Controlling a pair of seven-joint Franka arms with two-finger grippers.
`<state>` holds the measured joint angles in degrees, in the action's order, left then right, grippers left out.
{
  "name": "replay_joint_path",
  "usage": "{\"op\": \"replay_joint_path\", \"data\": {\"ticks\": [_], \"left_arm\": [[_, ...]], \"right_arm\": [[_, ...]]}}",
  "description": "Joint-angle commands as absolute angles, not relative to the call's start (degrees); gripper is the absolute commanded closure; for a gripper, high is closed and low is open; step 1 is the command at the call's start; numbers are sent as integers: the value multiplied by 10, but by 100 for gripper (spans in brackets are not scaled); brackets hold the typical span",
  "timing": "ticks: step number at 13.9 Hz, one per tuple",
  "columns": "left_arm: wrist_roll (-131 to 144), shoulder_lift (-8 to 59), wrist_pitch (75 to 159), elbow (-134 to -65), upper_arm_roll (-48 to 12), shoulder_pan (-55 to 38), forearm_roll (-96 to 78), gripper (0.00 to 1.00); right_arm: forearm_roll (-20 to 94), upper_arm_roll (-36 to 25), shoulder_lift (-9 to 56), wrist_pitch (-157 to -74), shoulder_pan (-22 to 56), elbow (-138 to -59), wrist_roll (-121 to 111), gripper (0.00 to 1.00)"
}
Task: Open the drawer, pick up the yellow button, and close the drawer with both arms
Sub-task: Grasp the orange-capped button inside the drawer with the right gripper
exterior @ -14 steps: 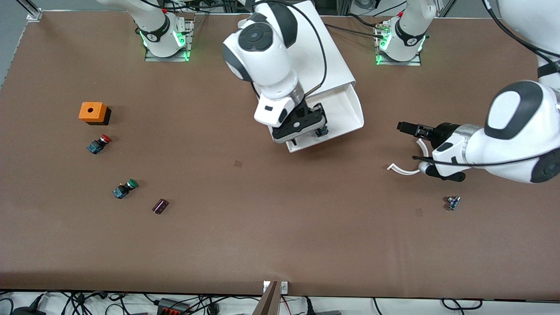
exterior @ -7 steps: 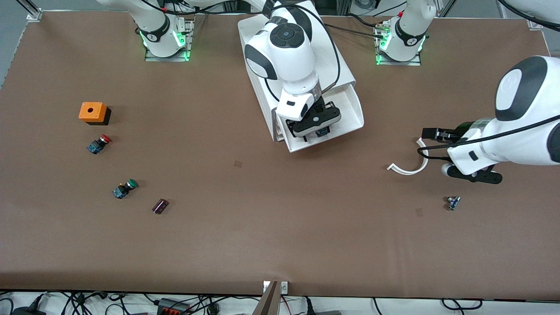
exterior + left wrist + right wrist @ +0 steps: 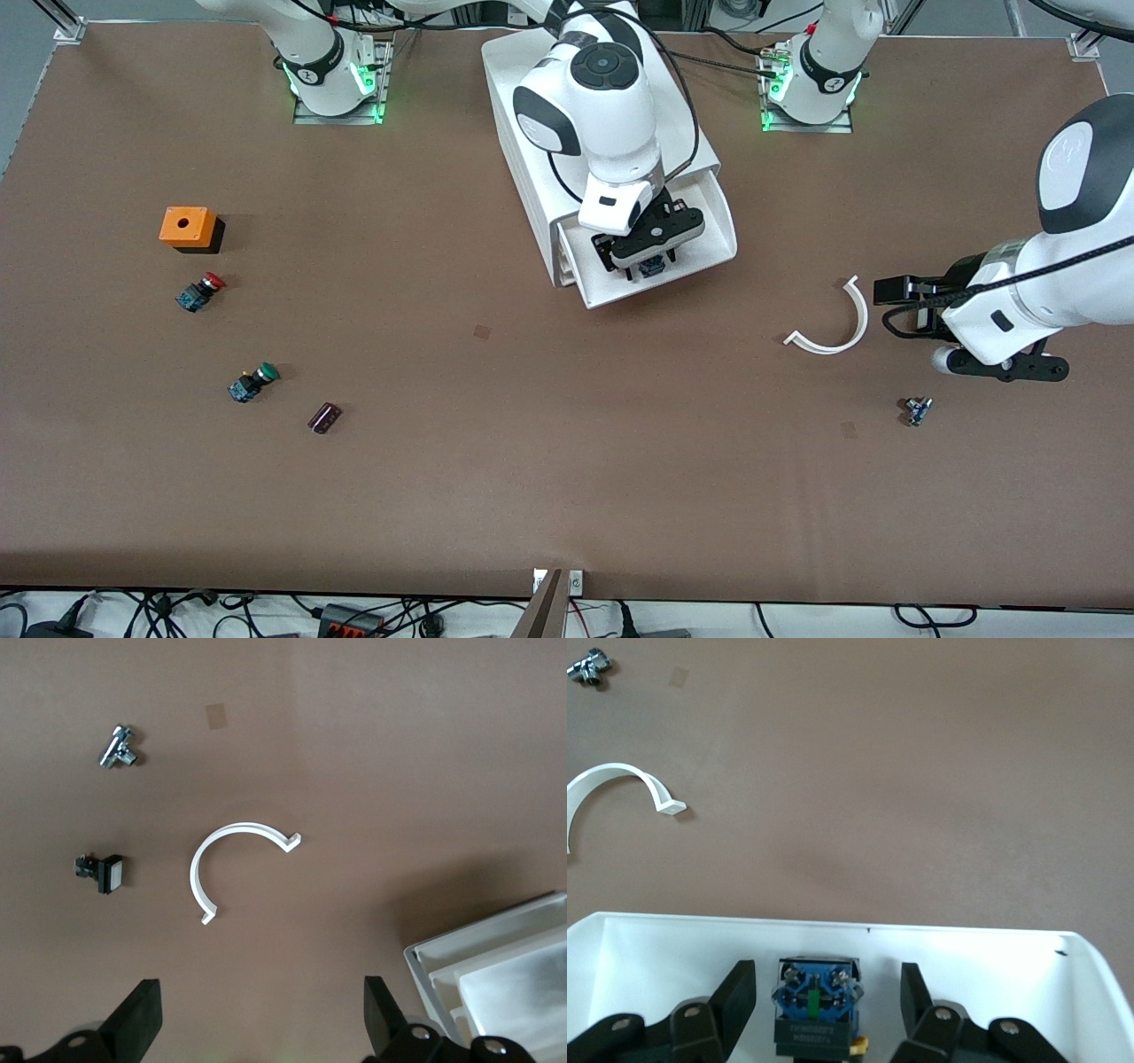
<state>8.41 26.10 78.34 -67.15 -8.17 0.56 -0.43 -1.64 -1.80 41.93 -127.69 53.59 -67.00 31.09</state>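
The drawer [image 3: 716, 232] is pulled out of the white cabinet [image 3: 523, 106]. The button [image 3: 654, 266] lies in it. In the right wrist view its blue body [image 3: 818, 997] faces the camera and a bit of yellow cap shows at its edge. My right gripper [image 3: 651, 259] is open inside the drawer. Its fingers [image 3: 735, 990] stand on either side of the button with gaps, not touching it. My left gripper [image 3: 888, 308] is open and empty over bare table, beside a white curved strip [image 3: 842, 332].
At the right arm's end lie an orange box [image 3: 188, 228], a red-capped button [image 3: 201, 291], a green-capped button [image 3: 252, 382] and a small dark block [image 3: 324, 417]. A small metal part [image 3: 918, 410] lies near the left gripper. A small black-and-white part [image 3: 102, 873] shows in the left wrist view.
My right gripper has moved over the open drawer and come down around the button. My left arm has drawn back from the curved strip toward its own end of the table.
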Motion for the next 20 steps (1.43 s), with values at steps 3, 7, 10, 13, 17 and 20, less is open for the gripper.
{"op": "replay_joint_path", "data": {"ticks": [3, 7, 10, 13, 17, 20], "left_arm": [[134, 264, 782, -660, -85, 6, 0, 0], [136, 264, 782, -661, -86, 6, -1, 0], [148, 264, 782, -661, -88, 4, 0, 0], [178, 264, 781, -661, -89, 2, -2, 0], [184, 266, 788, -666, -89, -3, -39, 0], [235, 268, 866, -699, -90, -19, -49, 0]], "right_arm": [[-28, -26, 429, -1256, 547, -646, 350, 55], [-35, -27, 429, -1255, 553, -646, 375, 87], [-34, -30, 425, -1255, 548, -644, 374, 99], [-34, -38, 421, -1217, 544, -597, 374, 100], [-32, -111, 401, -1148, 537, -573, 368, 100], [-27, -111, 400, -1116, 470, -577, 344, 100]]}}
